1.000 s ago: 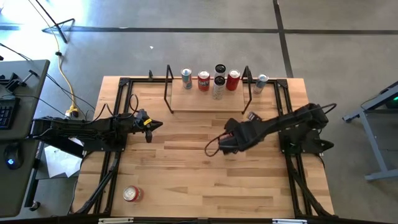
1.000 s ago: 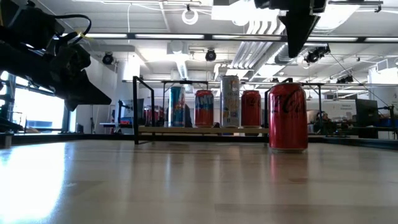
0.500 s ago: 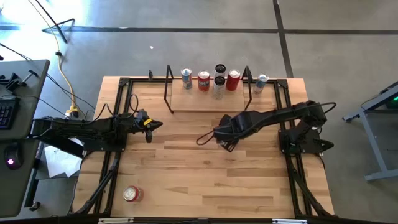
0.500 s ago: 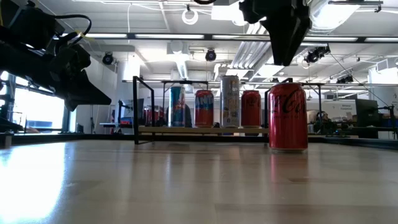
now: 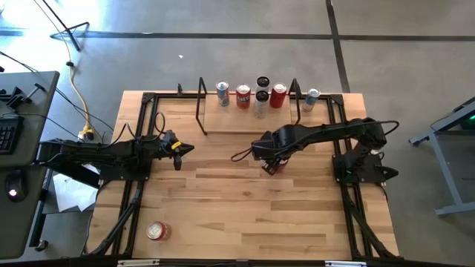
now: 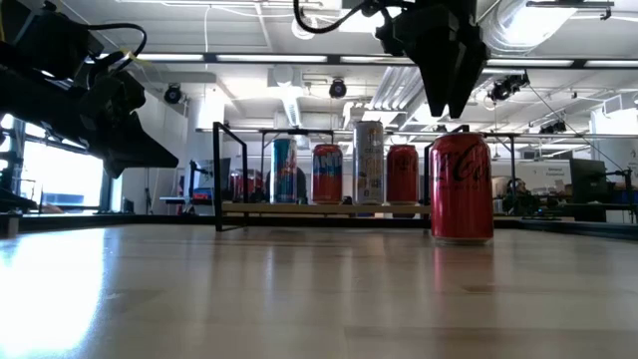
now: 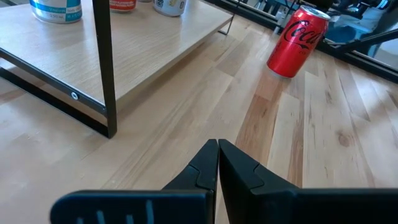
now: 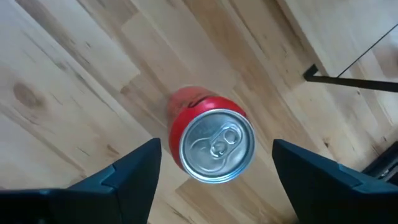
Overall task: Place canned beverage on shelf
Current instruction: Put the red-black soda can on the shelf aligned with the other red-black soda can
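A red cola can (image 8: 211,140) stands upright on its base on the tabletop, a little in front of the shelf (image 5: 249,122); it also shows in the low view (image 6: 461,187) and the left wrist view (image 7: 297,42). My right gripper (image 8: 216,152) hangs open right above the red cola can (image 5: 274,167), fingers pointing down, one on either side of its top and clear of it (image 6: 446,100). The shelf (image 6: 319,208) carries several upright cans. My left gripper (image 5: 188,148) waits shut at the table's left (image 7: 217,152).
Another red can (image 5: 156,231) stands near the table's front left corner. A silver can (image 5: 312,99) stands on the table just beyond the shelf's right end frame. The shelf's black rod frame (image 7: 104,62) rises ahead of my left gripper.
My right gripper has come down over the red cola can and opened its fingers. The can has stayed where it was.
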Robot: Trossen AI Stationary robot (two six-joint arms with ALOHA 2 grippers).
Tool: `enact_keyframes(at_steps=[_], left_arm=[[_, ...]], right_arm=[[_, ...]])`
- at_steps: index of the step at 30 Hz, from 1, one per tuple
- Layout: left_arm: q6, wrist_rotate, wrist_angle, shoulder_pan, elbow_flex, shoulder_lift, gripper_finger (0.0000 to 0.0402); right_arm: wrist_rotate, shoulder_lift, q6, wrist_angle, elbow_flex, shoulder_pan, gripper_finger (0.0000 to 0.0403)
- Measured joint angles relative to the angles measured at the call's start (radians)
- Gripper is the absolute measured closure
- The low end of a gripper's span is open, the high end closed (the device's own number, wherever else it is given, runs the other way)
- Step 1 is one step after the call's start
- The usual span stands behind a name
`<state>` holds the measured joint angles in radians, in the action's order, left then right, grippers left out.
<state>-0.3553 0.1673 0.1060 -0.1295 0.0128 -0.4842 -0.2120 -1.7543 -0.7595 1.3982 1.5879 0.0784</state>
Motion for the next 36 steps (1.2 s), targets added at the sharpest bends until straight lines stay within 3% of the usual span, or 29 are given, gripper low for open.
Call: enact_keyframes(at_steps=[12, 24, 36], left_arm=[[0.000, 0.000, 0.002, 0.000, 0.000, 0.000, 0.0396], [0.000, 0.000, 0.002, 0.000, 0.000, 0.000, 0.0396], [0.000, 0.000, 0.002, 0.000, 0.000, 0.000, 0.0396]], right_arm=[[0.029, -0.015, 0.027, 0.002, -0.002, 0.000, 0.0110], [0.048, -0.003, 0.079, -0.105, -0.166, -0.035, 0.0109], [0.047, -0.002, 0.065, -0.089, -0.069, 0.002, 0.0110]])
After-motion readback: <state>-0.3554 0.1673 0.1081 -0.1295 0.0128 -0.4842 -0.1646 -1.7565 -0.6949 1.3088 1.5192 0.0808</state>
